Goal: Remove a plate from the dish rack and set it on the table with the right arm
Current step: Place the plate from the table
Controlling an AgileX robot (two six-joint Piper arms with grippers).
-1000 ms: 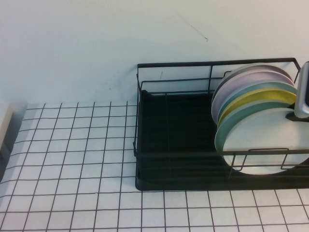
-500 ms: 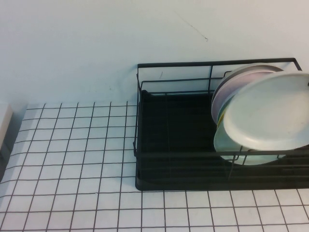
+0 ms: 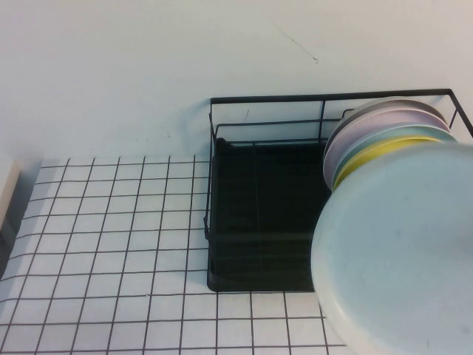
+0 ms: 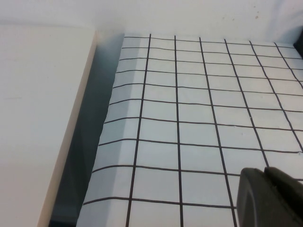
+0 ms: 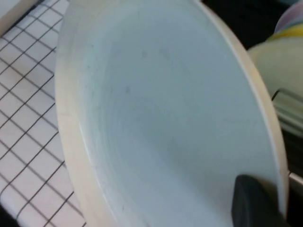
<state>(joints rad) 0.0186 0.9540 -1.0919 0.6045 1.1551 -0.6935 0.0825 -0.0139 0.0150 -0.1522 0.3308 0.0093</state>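
The off-white plate (image 3: 399, 251) hangs in the air over the front right corner of the black wire dish rack (image 3: 259, 222), tilted, and fills the lower right of the high view. In the right wrist view it (image 5: 161, 118) takes up most of the picture. My right gripper (image 5: 265, 196) is shut on its rim, with one black finger (image 5: 253, 203) lying on its inner face; the plate hides this gripper in the high view. My left gripper (image 4: 267, 189) is shut and empty, low over the gridded table (image 4: 189, 118) at the far left.
Lilac (image 3: 355, 137), yellow (image 3: 377, 151) and mint-green (image 3: 403, 135) plates stand upright at the rack's right end. The rack's left half holds nothing. A beige block (image 4: 38, 118) borders the table's left edge. Open gridded table (image 3: 111, 244) lies left of the rack.
The off-white plate has come up out of the rack's front slot and moved forward and toward the camera, tilting flatter. The left arm has not moved.
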